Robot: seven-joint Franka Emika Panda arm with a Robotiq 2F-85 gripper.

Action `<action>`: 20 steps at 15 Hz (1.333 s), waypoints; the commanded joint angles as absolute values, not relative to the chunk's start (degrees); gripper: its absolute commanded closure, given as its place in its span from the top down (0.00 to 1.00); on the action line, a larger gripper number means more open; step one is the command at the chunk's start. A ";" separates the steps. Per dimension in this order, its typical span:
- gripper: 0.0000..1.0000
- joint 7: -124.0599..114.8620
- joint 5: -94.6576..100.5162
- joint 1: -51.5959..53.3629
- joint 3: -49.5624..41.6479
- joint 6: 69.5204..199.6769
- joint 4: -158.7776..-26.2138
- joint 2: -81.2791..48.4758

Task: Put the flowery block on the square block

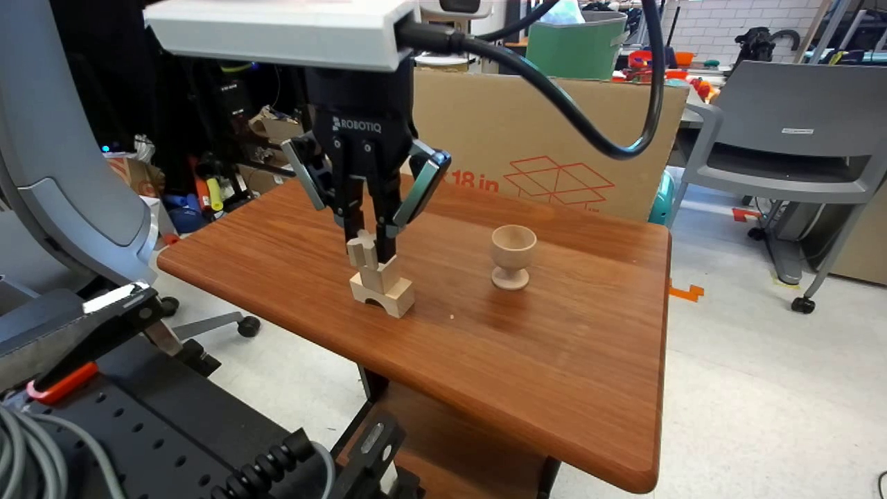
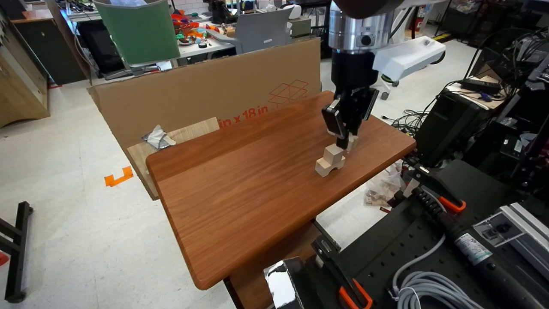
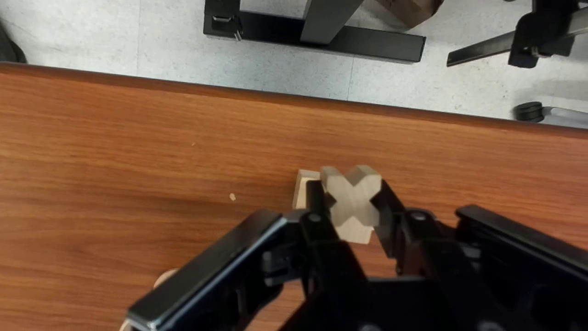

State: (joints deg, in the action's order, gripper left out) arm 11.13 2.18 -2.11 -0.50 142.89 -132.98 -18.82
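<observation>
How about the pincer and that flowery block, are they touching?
Touching. The wrist view shows it: the pincer has its two fingers against opposite sides of the flowery block.

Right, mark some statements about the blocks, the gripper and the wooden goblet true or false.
The gripper holds the flowery block. True.
The flowery block is a plain cube. False: its outline is a lobed cross.
The square block rests on the arched block. True.
The arched block lies with its arch facing up. False: it faces down.
The wooden goblet stands upright. True.
The wooden goblet touches the arched block. False: they stand apart.
</observation>
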 commanded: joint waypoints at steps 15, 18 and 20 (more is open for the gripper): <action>0.61 11.45 5.43 -1.70 0.11 142.96 -129.21 -21.77; 0.83 11.98 4.62 -2.17 0.34 142.48 -129.25 -21.16; 0.98 12.71 2.89 -3.06 0.72 141.30 -129.38 -19.77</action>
State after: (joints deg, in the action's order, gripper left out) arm 12.08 4.23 -2.11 0.25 142.87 -130.07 -20.96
